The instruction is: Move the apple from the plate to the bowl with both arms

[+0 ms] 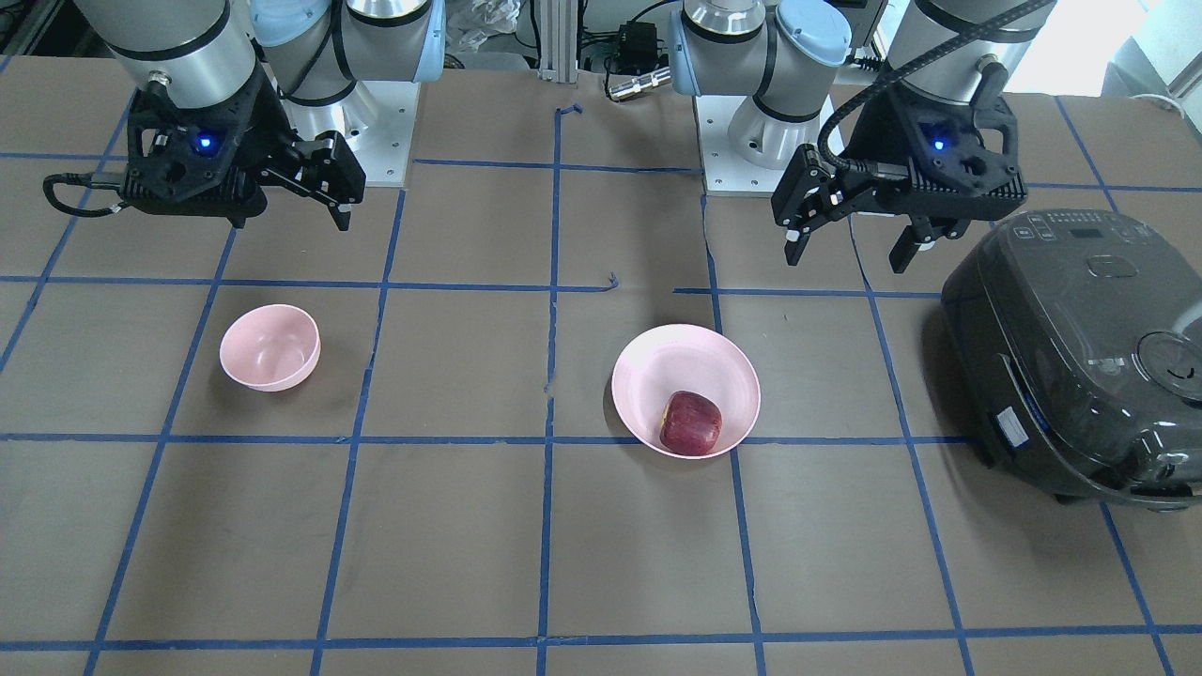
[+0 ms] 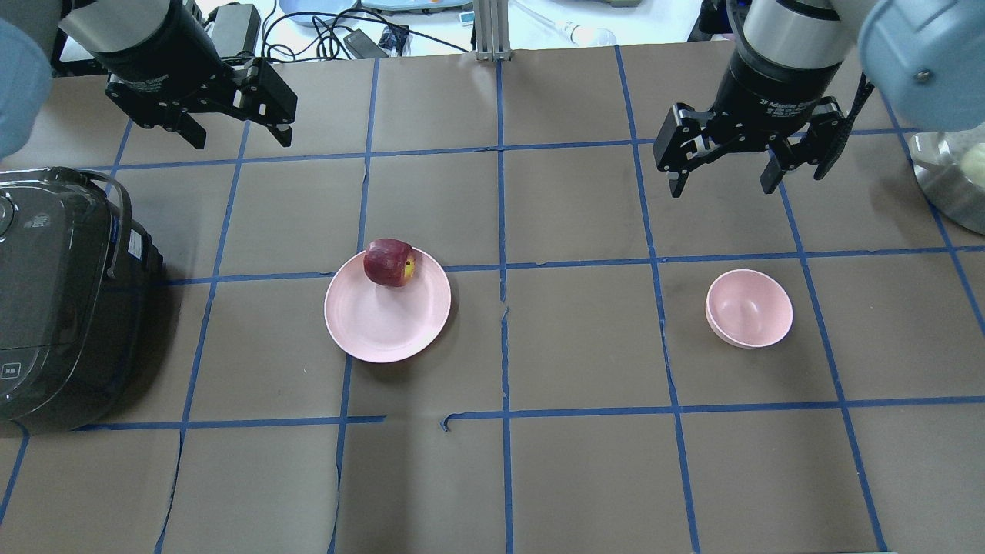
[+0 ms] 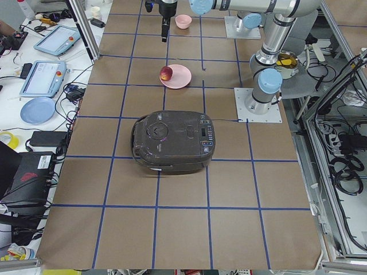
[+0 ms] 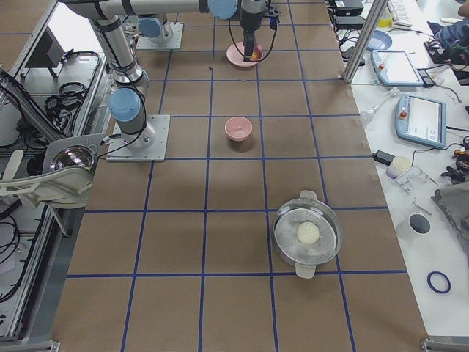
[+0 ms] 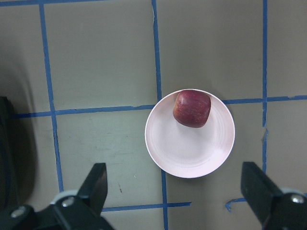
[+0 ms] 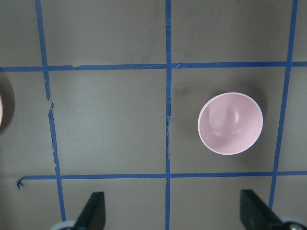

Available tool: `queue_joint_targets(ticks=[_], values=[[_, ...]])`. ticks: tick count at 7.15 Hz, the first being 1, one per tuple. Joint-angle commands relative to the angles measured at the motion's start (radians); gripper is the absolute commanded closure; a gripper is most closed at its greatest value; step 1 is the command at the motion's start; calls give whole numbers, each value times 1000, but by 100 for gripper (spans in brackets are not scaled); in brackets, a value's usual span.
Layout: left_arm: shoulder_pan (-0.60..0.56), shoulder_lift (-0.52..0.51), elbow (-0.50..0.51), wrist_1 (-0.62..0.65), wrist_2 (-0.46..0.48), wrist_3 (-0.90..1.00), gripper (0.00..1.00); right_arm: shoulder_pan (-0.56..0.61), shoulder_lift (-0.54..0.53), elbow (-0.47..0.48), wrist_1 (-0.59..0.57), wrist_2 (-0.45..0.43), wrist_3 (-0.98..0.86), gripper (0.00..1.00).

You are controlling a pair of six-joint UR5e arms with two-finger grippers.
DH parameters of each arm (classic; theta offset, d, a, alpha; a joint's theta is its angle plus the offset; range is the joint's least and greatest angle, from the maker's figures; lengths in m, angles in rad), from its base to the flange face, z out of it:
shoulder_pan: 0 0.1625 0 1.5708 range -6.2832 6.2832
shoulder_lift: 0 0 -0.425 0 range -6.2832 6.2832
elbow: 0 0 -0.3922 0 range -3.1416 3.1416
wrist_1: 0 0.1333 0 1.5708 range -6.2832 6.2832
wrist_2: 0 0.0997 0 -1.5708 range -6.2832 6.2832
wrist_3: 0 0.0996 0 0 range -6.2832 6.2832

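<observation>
Apple [image 2: 390, 262] is sitting on the pale pink plate [image 2: 385, 323], tucked against the rim at the plate's upper edge in the overhead view, a little left of the frame's centre, with its yellowish patch facing right. The small pink bowl [image 2: 749, 308] is standing empty in the right half of that frame, well apart from the plate, with blue tape lines crossing the brown surface [image 2: 577, 477] between them.

The left fingers [image 2: 275, 100] are hanging above the surface in the upper left of the overhead frame, spread wide and gripping nothing. The apple is lying down and to the right of them there. In the left wrist view it is showing between the two finger tips, slightly right of their midline and higher up the frame. It is looking blocky, with no marked long axis, so the grip direction is probably mattering little.

The right fingers [image 2: 671, 150] are hovering in the upper right, equally wide apart and empty, with the bowl lying below them and slightly to the right.

The left arm is standing clearly nearer the apple and the right arm nearer the bowl, so the pickup is likely falling to the left and the drop to the right.

Counting: one apple, one plate, one bowl, two arms with two fingers each. One dark rice cooker [image 2: 54, 308] is sitting at the left edge, and one steel pot [image 2: 939, 181] at the right edge.
</observation>
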Motion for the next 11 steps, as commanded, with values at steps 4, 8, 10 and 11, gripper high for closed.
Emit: queue_joint_targets(ticks=[4,8,10,11], values=[[-1,8,0,1,5,-74,0,-1,4,1,-24,1,0,0],[2,21,-5,1,40,-69,0,-81,48,10,-58,19,-30,0],[2,14,-5,2,28,-65,0,-208,77,11,-119,21,-308,0],[0,14,-8,-2,25,-62,0,-254,101,28,-129,30,-387,0]])
